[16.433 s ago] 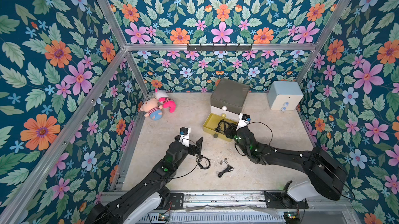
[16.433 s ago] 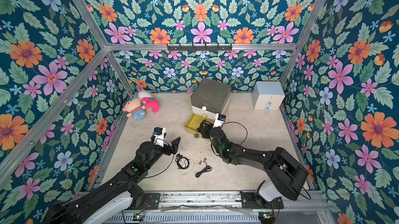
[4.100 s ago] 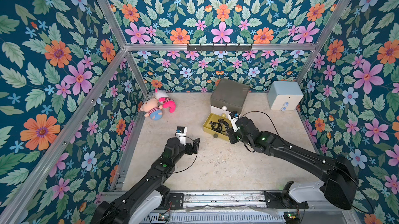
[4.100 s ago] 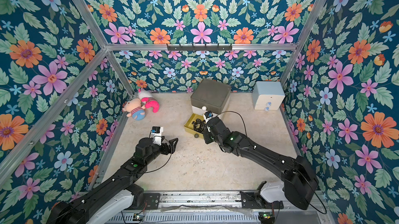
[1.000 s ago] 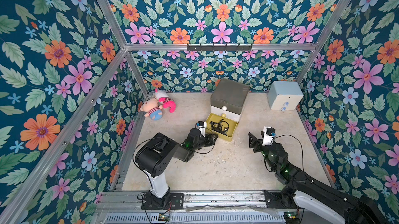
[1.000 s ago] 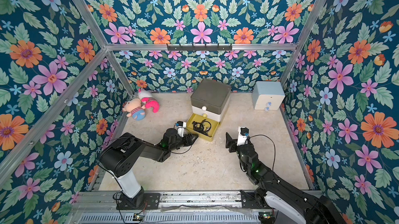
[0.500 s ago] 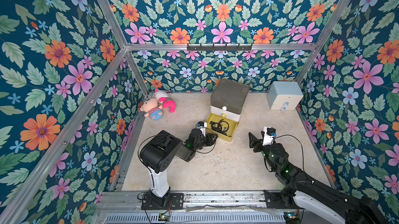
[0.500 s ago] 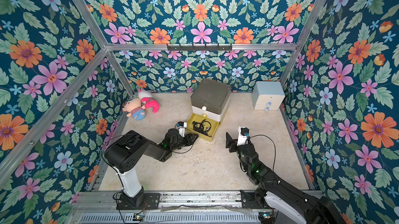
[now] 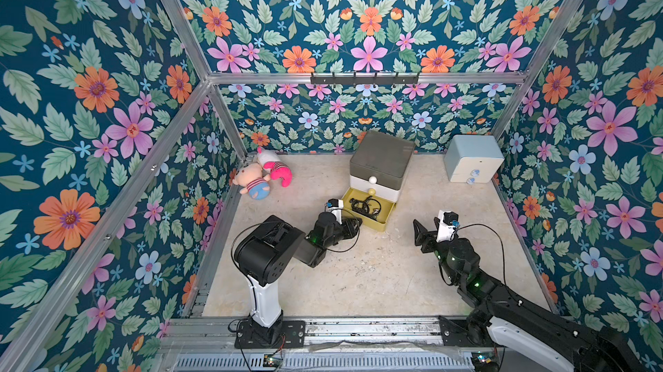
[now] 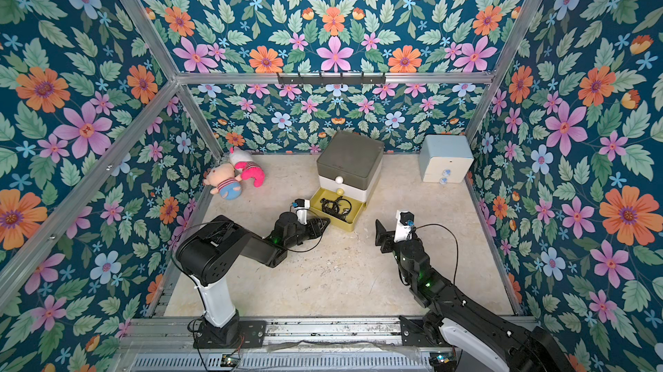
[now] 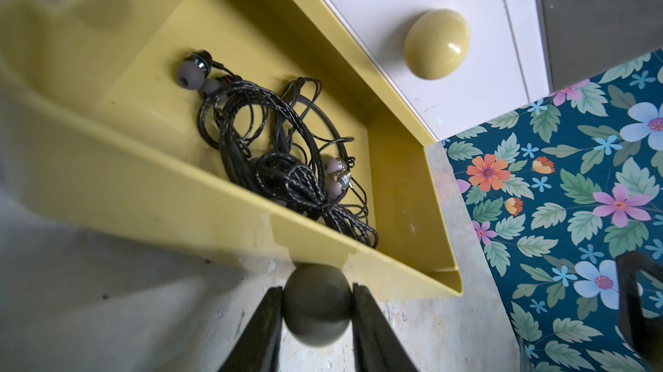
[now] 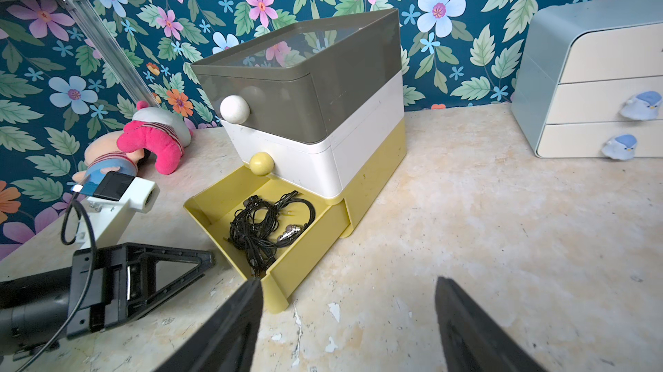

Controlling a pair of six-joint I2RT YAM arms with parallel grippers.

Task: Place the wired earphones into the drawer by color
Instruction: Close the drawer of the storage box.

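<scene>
The drawer (image 9: pixel 382 164) (image 10: pixel 349 158) stands near the back wall with its yellow bottom tier (image 9: pixel 373 225) (image 12: pixel 308 255) pulled out. A tangle of black wired earphones (image 9: pixel 366 205) (image 10: pixel 335 205) (image 11: pixel 287 158) (image 12: pixel 269 223) lies inside that tier. My left gripper (image 9: pixel 355 223) (image 10: pixel 324 223) (image 11: pixel 317 291) sits low at the tier's front, shut on its dark ball knob (image 11: pixel 317 303), with both fingers touching the knob's sides. My right gripper (image 9: pixel 427 226) (image 10: pixel 385 232) (image 12: pixel 348 280) hovers open and holds nothing, over the floor to the right of the tier. The grey and white tiers are closed.
Two plush toys (image 9: pixel 265 176) lie at the back left by the wall. A pale blue three-drawer cabinet (image 9: pixel 471 164) stands in the back right corner. Floral walls close in the floor on three sides. The floor (image 12: pixel 502 226) is beige and scuffed.
My left gripper's fingers have closed in on the yellow tier's knob. The left arm's elbow shifted slightly. The right arm has stayed still and open.
</scene>
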